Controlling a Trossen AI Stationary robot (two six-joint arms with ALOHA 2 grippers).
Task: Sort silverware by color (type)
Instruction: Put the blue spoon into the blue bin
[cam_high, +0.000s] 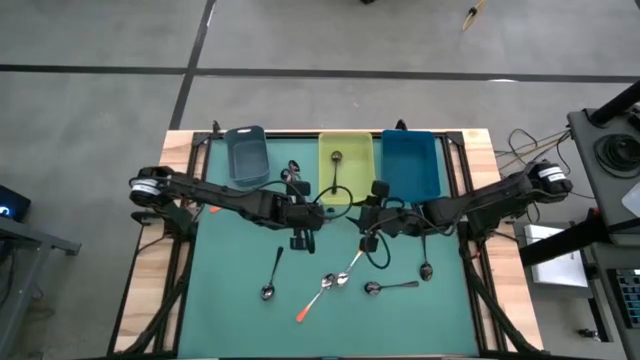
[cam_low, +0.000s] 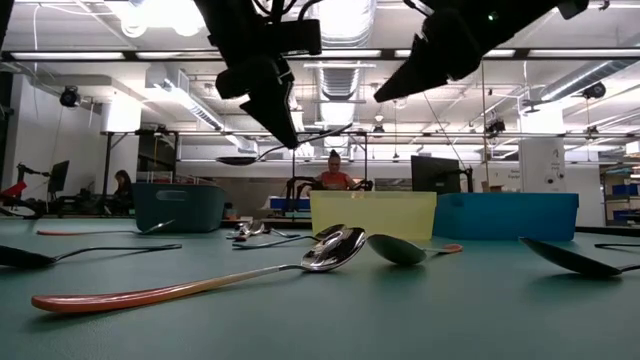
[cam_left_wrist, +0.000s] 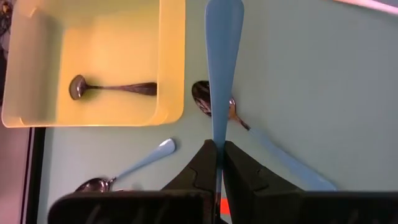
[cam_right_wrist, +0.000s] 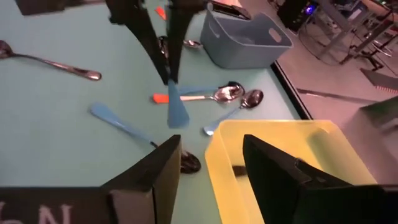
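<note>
Fingers of the left gripper (cam_left_wrist: 218, 152) are clenched tight on the thin end of a pale blue spoon handle (cam_left_wrist: 222, 56), which sticks straight out past the fingertips, above the green table (cam_high: 230, 300). That gripper (cam_high: 301, 232) hangs over the mat just in front of the yellow bin (cam_high: 346, 160), the middle one of three along the far edge. One dark-handled spoon (cam_left_wrist: 112, 88) lies inside that yellow bin. Beside the bin on the mat lie more blue-handled spoons (cam_left_wrist: 249, 127), one close to its corner, another (cam_left_wrist: 134, 165) a little further off.

Facing it, the right gripper (cam_right_wrist: 208, 165) stands released, its two fingers partly open with nothing between them, over the near rim of the yellow bin; from above it shows just right of centre (cam_high: 372, 222). The grey bin (cam_high: 246, 155) sits left of the yellow one and the blue bin (cam_high: 410, 165) right.

Nearer the front of the table, loose spoons are scattered: an orange-handled spoon (cam_high: 318, 296), a black-handled spoon (cam_high: 272, 275), another dark one (cam_high: 392, 287).
</note>
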